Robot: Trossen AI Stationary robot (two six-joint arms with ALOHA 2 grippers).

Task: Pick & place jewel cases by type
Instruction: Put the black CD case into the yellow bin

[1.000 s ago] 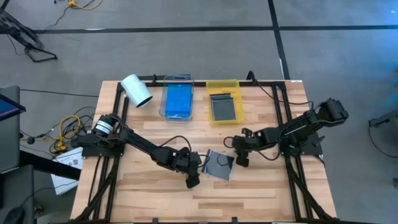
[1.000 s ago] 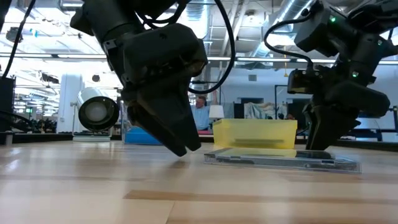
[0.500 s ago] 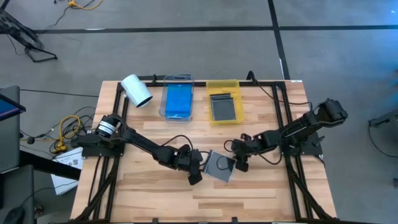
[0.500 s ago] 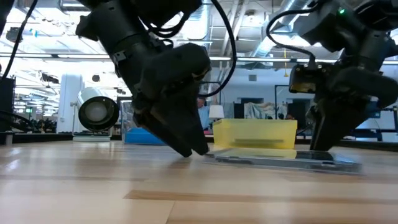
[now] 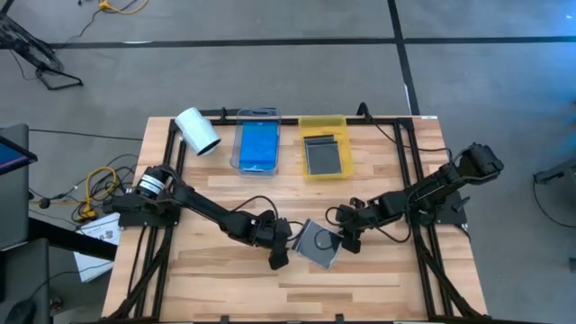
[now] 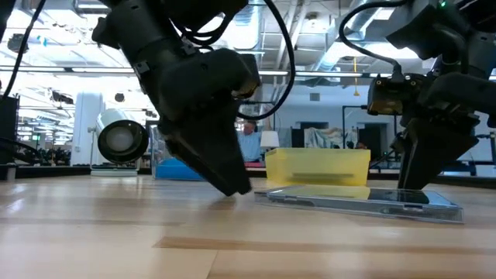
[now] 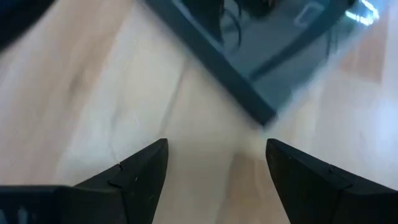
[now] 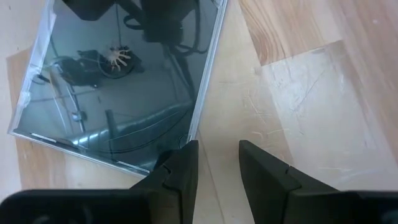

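Grey case flat mid-table, a gripper at each side.
Left gripper (image 5: 278,261) sits low at the table, jaws wide, holding nothing, tips just short of the case (image 5: 317,244) corner. Right gripper (image 5: 344,241) is at the case's opposite edge, jaws narrowly parted; one finger (image 8: 177,171) looks to touch the edge, hard to tell; no grip.

A robotics lab: open-plan hall with exposed ceiling ducts (image 6: 310,23) and concrete floor (image 5: 486,81).
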